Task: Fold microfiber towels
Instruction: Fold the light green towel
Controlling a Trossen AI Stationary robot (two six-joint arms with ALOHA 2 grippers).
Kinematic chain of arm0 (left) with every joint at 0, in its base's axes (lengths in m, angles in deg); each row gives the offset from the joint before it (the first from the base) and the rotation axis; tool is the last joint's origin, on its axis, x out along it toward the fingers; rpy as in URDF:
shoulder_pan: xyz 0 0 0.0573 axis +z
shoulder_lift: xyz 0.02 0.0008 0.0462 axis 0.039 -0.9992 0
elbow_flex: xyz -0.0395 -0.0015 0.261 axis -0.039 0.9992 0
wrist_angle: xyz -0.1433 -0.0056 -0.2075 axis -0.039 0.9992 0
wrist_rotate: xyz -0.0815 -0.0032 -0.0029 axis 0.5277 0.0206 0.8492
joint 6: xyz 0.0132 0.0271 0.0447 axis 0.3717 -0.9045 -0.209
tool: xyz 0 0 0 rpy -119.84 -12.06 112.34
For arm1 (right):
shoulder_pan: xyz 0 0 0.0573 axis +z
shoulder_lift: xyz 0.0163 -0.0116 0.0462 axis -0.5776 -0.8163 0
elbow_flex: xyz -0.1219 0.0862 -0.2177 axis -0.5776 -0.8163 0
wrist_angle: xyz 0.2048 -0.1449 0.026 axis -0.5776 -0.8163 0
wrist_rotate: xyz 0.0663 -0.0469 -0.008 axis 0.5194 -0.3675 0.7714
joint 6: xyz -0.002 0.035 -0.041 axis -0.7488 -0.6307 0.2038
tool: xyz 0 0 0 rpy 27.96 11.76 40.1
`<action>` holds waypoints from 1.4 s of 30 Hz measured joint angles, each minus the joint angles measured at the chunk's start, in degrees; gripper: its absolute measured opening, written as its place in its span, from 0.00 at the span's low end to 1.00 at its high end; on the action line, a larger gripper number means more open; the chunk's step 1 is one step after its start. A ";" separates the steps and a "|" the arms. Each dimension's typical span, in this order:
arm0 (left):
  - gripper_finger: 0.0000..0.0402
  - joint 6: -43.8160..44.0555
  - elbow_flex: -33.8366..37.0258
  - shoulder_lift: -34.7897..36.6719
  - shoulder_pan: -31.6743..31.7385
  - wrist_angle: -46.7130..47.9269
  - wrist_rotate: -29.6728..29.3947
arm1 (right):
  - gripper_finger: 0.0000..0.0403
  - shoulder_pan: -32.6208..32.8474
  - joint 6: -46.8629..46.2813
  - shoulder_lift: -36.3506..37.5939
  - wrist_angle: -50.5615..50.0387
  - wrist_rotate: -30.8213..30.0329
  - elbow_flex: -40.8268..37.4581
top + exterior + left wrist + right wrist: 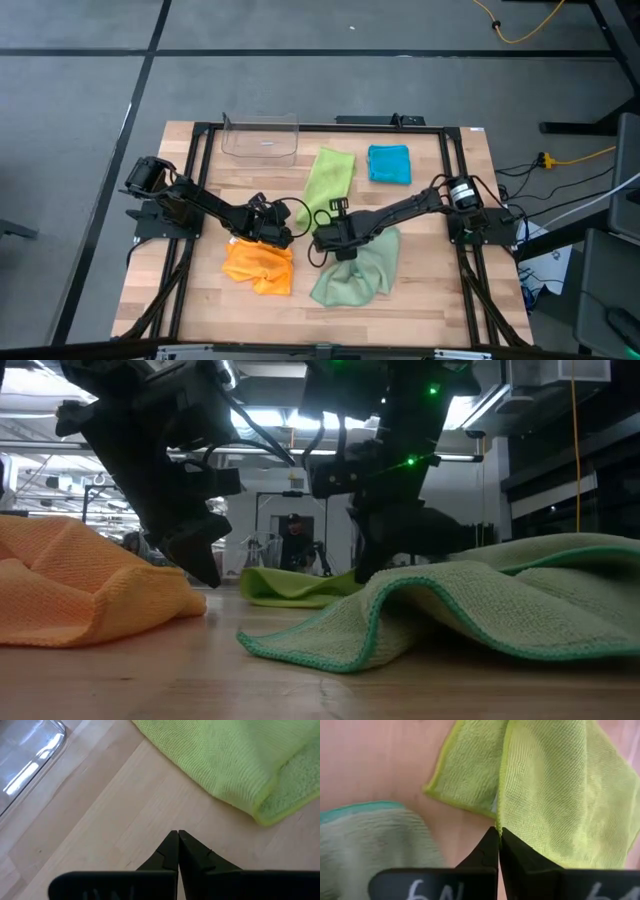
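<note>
right hand [335, 238], fingers pressed together on the lime towel's edge, is hovering near the sage towel [358, 272], lying just toward the surface's front edge; left hand [268, 232], pressed together but empty, is hanging by the orange towel [258, 265].

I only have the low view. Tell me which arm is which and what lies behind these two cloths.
Observer: From above, the left tool sits over the orange cloth; the right tool is by the sage cloth.
Operator: Report both tools' fingers.
Observer: The left is shut on nothing, the right on the lime cloth's edge; each wrist view shows fingertips pressed together over wood or cloth.
Operator: Say what is behind.
Observer: A lime cloth folded long, a teal cloth folded small beside it, and a clear bin at the far edge.
</note>
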 joint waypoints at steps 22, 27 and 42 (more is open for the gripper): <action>0.00 -6.49 0.00 -0.04 -0.39 -0.22 4.61 | 0.01 0.66 -5.01 0.00 3.00 -1.96 2.34; 0.00 -9.59 0.00 0.39 -0.39 -0.68 5.39 | 0.01 0.68 -6.33 0.00 3.03 -1.82 2.34; 0.06 -11.80 -0.07 9.14 2.18 0.97 15.53 | 0.01 0.48 -6.43 0.00 3.16 -1.46 2.32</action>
